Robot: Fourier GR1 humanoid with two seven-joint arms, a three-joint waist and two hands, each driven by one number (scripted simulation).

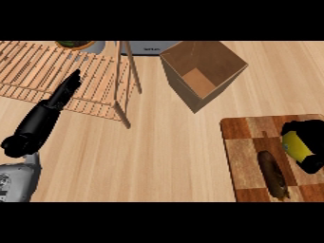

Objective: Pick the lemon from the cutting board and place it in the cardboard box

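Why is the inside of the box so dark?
In the head view, the cardboard box's inner walls lie in shade, and only a patch of its floor looks lighter; the lemon, held in the black right hand, shows bright yellow.

The counter (157,156) was pale wood with a fine straight grain, smooth and matt. At the upper left of the frame the slatted rack (31,71) was the same light wood and looked unvarnished. The cardboard box (224,59), upper centre, was plain brown paperboard, dull inside and out. At the lower right the cutting board (245,156) was a chequer of dark and reddish wood with a faint sheen. A long brown item (273,174) on it looked rough and matt, while the lemon (296,146) looked smooth. The left hand (62,92) and right hand (322,135) were black with a plastic-like gloss, and the left forearm (6,182) was grey and metal-like.
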